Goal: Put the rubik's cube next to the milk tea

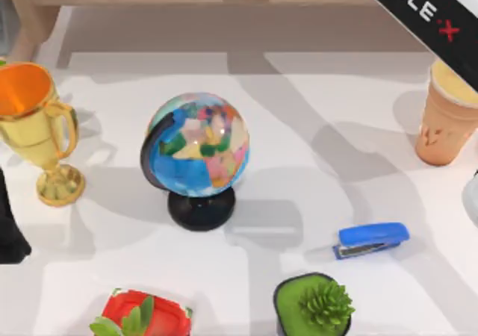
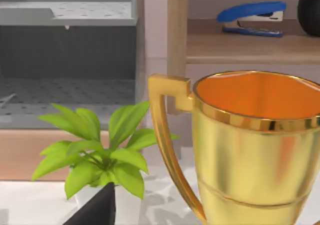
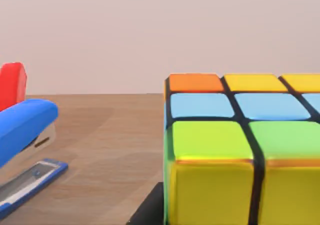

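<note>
The rubik's cube (image 3: 235,150) looms very close in the right wrist view, with orange, yellow, blue and green squares on a black grid. A dark part of my right gripper (image 3: 150,212) shows at its lower edge. The milk tea (image 1: 447,116), a tapered tan-orange cup with a creamy yellow lid, stands at the table's far right. A grey piece of my right arm (image 1: 472,198) sits at the right edge, just in front of the cup. My left arm (image 1: 9,228) is parked at the left edge beside the trophy.
A gold trophy (image 1: 33,127) stands at the left and a globe (image 1: 196,153) on a black base in the middle. A blue stapler (image 1: 371,240) lies right of centre. Two potted plants, one in a red pot (image 1: 146,315) and one in a dark pot (image 1: 314,306), line the front edge.
</note>
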Controlling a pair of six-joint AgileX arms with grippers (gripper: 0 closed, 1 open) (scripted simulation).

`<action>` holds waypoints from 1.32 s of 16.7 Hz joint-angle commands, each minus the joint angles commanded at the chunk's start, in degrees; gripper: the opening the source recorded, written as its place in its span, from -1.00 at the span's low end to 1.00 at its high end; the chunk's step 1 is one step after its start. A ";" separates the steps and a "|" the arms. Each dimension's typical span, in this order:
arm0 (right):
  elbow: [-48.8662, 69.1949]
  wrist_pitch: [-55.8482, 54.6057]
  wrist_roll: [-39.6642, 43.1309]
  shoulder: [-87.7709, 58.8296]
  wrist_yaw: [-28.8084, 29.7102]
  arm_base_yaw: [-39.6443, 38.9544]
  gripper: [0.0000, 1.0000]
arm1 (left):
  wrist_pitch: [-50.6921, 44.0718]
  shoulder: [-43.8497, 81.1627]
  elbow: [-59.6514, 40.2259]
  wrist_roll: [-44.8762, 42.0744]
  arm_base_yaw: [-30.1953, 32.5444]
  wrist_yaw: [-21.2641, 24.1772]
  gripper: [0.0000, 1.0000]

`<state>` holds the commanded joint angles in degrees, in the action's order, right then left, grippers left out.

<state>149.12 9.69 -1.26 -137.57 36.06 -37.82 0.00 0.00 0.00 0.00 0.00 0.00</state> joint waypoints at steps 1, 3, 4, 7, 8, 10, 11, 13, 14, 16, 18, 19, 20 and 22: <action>0.33 1.30 0.15 -0.04 0.21 1.34 -1.00 | 0.00 0.00 0.00 0.00 0.00 0.00 1.00; 0.67 2.83 0.39 -0.03 0.58 3.00 -1.00 | 0.00 0.00 0.00 0.00 0.00 0.00 1.00; 0.69 2.90 0.40 -0.04 0.60 3.07 -1.00 | 0.00 0.00 0.00 0.00 0.00 0.00 1.00; 0.64 2.78 0.30 0.01 0.59 2.88 -1.00 | 0.00 0.00 0.00 0.00 0.00 0.00 1.00; 0.68 2.81 0.26 0.07 0.54 2.88 -1.00 | 0.00 0.00 0.00 0.00 0.00 0.00 1.00; 1.48 4.08 -1.17 1.71 -1.21 2.33 -1.00 | 0.00 0.00 0.00 0.00 0.00 0.00 1.00; 1.83 5.55 -2.48 2.92 -2.84 1.52 -1.00 | 0.00 0.00 0.00 0.00 0.00 0.00 1.00; 1.99 10.12 -5.94 5.29 -7.12 -0.80 -1.00 | 0.00 0.00 0.00 0.00 0.00 0.00 1.00; 1.75 13.12 -7.96 6.25 -9.61 -2.08 -1.00 | 0.00 0.00 0.00 0.00 0.00 0.00 1.00; 0.55 20.21 -12.24 7.35 -14.91 -4.12 -1.00 | 0.00 0.00 0.00 0.00 0.00 0.00 1.00; -1.66 28.32 -16.38 7.08 -20.19 -4.54 -1.00 | 0.00 0.00 0.00 0.00 0.00 0.00 1.00; -3.11 32.61 -18.24 6.48 -22.71 -4.06 -1.00 | 0.00 0.00 0.00 0.00 0.00 0.00 1.00; -4.72 36.94 -19.90 5.66 -25.08 -3.18 -1.00 | 0.00 0.00 0.00 0.00 0.00 0.00 1.00; -8.22 45.48 -22.54 3.62 -29.33 -0.51 -1.00 | 0.00 0.00 0.00 0.00 0.00 0.00 1.00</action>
<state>140.90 55.17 -23.80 -133.94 6.72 -38.32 0.00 0.00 0.00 0.00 0.00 0.00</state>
